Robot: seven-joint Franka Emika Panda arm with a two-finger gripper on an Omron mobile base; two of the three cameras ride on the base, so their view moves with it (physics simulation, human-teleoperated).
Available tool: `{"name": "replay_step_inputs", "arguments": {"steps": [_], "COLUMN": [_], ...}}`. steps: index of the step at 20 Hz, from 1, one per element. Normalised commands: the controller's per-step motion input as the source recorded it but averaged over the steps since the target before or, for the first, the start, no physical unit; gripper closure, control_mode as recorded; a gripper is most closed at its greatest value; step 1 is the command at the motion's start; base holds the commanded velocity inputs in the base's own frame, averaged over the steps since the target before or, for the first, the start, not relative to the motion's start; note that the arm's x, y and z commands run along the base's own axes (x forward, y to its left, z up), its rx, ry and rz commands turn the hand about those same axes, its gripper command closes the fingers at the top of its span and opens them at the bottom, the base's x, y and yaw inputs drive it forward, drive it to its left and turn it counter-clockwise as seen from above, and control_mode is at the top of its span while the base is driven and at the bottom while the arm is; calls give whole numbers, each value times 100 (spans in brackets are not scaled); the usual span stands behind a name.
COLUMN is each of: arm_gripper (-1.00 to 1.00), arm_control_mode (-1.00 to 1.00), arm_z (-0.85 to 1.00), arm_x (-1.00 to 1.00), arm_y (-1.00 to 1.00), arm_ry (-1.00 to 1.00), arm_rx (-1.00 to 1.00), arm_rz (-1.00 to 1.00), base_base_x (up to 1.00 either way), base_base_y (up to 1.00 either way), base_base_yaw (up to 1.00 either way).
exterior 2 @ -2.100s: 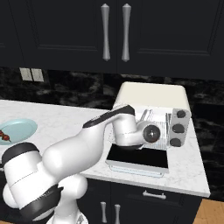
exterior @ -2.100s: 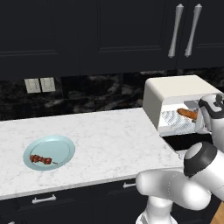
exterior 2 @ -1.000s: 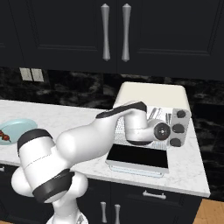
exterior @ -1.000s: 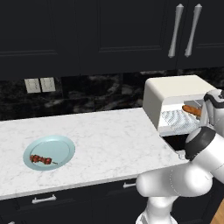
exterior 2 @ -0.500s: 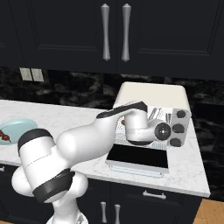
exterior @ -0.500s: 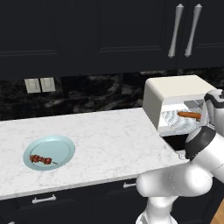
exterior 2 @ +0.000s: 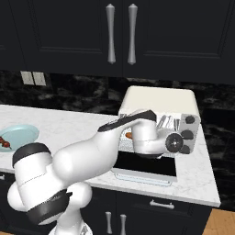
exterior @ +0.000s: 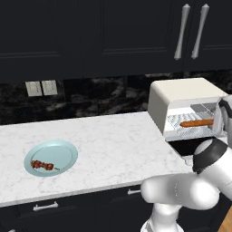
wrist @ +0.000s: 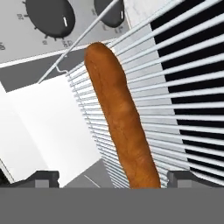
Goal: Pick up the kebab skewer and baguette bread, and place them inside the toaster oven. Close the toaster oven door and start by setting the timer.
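Note:
The baguette bread lies flat on the wire rack inside the toaster oven. My gripper is open at the oven mouth. Its fingertips stand wide on either side of the bread's near end, apart from it. In the left base view the baguette bread rests lengthwise on the rack, with my hand just right of it. The toaster oven door hangs open, flat over the counter. The kebab skewer lies on the light blue plate at the far left.
Dark knobs sit on the oven's right panel, also close above the bread's far end as knobs in the hand view. Black upper cabinets with silver handles hang above. White marble counter stretches between plate and oven.
The jaws have opened and let go of the baguette, which has dropped from a tilt in the grip to lie level on the rack. The arm has moved a little to the right.

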Motion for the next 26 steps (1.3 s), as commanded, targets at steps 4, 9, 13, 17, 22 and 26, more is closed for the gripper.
{"name": "replay_step_inputs", "arguments": {"steps": [4, 9, 13, 17, 22, 26], "arm_gripper": [-100, -100, -100, -100, -100, -100], "arm_control_mode": [-100, -100, -100, -100, -100, -100], "arm_z": [82, 86, 46, 31, 11, 6], "arm_x": [-62, -55, -84, -79, -56, -59], "arm_y": [45, 99, 100, 100, 100, 100], "arm_ry": [0, 7, 9, 6, 0, 0], "arm_rx": [-3, -27, -46, -46, -41, -42], "arm_rz": [0, 20, 44, 42, 36, 38], "base_base_x": [0, 0, 0, 0, 0, 0], "base_base_y": [0, 0, 0, 0, 0, 0], "base_base_yaw": [0, 0, 0, 0, 0, 0]}}
